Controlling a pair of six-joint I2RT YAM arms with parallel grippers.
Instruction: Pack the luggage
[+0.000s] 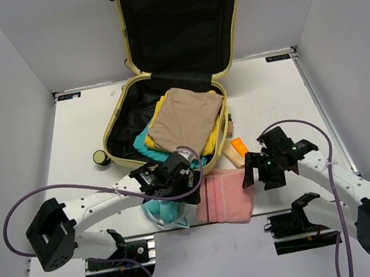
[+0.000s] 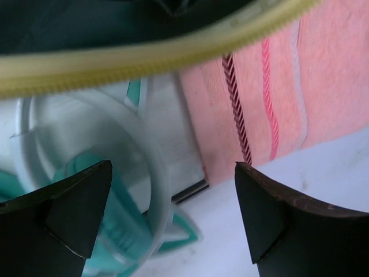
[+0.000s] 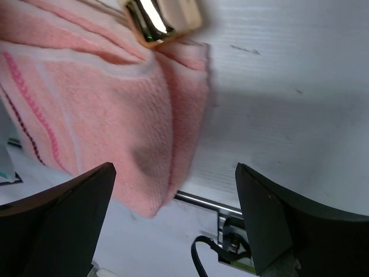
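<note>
The luggage [image 1: 138,111] lies open at the back of the table with its lid upright. Folded tan [image 1: 185,118], yellow and teal clothes fill its black-lined base. A pink towel [image 1: 225,196] lies on the table just in front of it. My left gripper [image 1: 177,183] hovers open just in front of the luggage's front rim [image 2: 144,55], between a teal-and-clear plastic item [image 2: 115,219] and the pink towel [image 2: 271,86]. My right gripper [image 1: 263,175] hangs open above the right edge of the pink towel [image 3: 104,109], with nothing between its fingers [image 3: 271,219].
An orange tube [image 1: 238,148] lies between the luggage and my right gripper. A gold-capped item [image 3: 158,17] rests at the towel's far edge. The teal-and-clear plastic item [image 1: 166,213] sits near the table's front edge. White walls enclose the table on three sides.
</note>
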